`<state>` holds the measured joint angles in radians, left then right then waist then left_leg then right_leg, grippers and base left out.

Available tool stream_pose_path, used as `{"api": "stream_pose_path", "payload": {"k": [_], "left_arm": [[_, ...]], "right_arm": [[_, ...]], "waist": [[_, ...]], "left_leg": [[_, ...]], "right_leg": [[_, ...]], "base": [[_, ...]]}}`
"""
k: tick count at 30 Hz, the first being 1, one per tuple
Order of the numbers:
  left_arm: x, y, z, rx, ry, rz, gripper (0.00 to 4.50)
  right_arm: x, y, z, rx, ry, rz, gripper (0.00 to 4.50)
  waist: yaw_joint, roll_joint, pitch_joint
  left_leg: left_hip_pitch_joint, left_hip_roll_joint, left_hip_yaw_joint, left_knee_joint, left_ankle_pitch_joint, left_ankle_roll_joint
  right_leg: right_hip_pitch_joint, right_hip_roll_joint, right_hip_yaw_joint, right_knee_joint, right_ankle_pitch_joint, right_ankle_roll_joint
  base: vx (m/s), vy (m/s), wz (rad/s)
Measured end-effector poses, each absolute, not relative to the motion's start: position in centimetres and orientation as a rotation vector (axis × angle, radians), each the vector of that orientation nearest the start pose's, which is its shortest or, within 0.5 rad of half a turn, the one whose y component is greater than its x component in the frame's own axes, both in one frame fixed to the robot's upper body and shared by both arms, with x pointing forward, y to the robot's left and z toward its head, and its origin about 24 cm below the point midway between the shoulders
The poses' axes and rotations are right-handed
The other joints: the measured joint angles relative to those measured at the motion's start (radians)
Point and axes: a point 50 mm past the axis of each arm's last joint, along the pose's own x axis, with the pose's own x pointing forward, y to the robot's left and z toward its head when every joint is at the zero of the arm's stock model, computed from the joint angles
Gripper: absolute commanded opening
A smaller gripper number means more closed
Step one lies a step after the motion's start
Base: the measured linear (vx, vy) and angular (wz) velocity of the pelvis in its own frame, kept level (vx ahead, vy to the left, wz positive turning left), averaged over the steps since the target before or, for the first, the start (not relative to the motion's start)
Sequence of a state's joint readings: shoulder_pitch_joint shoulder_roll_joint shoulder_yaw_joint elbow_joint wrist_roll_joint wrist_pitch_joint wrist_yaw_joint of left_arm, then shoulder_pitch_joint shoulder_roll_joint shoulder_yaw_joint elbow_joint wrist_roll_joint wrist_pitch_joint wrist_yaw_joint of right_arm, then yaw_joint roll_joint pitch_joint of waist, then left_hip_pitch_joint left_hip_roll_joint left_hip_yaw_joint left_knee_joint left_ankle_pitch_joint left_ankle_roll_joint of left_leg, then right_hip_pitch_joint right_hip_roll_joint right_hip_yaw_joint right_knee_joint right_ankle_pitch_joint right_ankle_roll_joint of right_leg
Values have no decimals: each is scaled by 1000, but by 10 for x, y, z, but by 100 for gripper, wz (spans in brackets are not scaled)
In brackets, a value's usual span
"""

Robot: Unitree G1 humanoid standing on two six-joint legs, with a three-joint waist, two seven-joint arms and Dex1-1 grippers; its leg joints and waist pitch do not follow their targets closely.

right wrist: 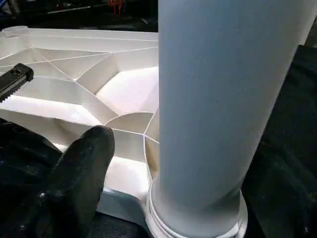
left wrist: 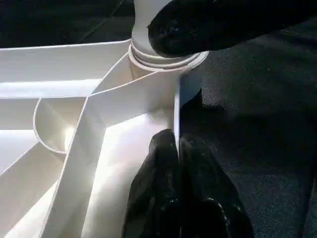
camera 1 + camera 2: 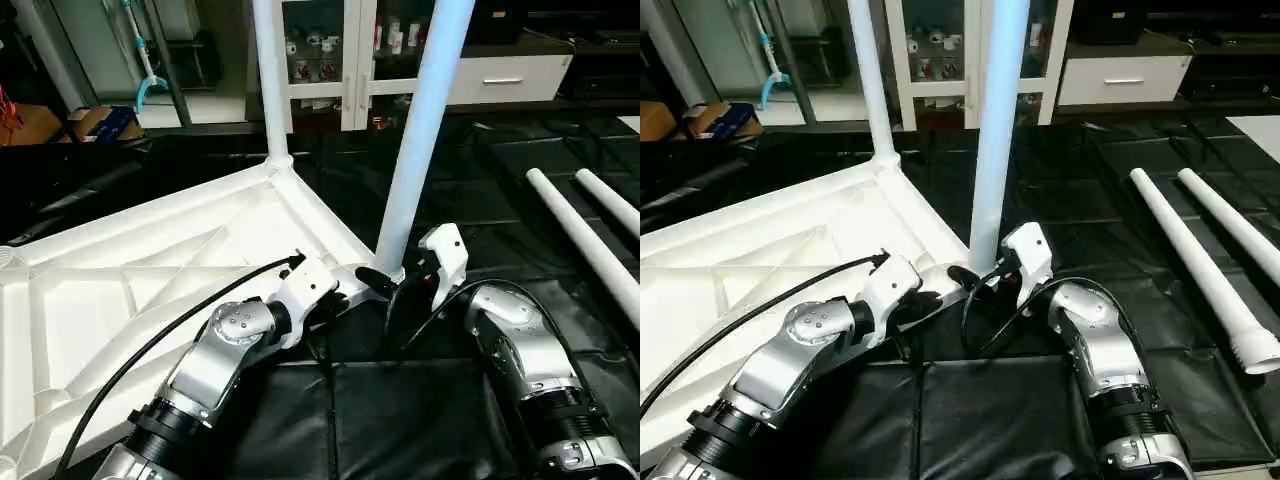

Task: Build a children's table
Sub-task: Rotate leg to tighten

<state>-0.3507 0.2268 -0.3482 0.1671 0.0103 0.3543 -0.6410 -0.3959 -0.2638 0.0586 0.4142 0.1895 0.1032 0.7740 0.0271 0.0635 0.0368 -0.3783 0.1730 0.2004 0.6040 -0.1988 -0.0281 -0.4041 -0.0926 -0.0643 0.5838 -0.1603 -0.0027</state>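
Silver forearms (image 3: 230, 345), black cables, white wrists.

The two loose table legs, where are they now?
In the left eye view, the two loose legs lie side by side on the black floor mat, right of the right gripper and the upturned table top.

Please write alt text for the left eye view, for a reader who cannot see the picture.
An upturned white table top lies on a black floor with two legs standing in its corner sockets. The right gripper is at the base of the near leg, and the left gripper pinches the top's rim. Two loose legs lie at right.
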Motion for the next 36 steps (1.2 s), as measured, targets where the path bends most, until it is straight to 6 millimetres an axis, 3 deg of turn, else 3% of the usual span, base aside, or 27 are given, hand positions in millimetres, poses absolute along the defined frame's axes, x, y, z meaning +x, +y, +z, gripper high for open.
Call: {"api": "stream_pose_path", "payload": {"k": [36], "left_arm": [[285,83,43,324,322,-942,0]], "right_arm": [[311,-152,53,-89,159,858,397]], "waist": [[-2,-6,3]], "left_leg": [[0,0,0,0,1,2]], "right_leg": [[0,0,0,1,0,0]], "base": [[0,0,0]]}}
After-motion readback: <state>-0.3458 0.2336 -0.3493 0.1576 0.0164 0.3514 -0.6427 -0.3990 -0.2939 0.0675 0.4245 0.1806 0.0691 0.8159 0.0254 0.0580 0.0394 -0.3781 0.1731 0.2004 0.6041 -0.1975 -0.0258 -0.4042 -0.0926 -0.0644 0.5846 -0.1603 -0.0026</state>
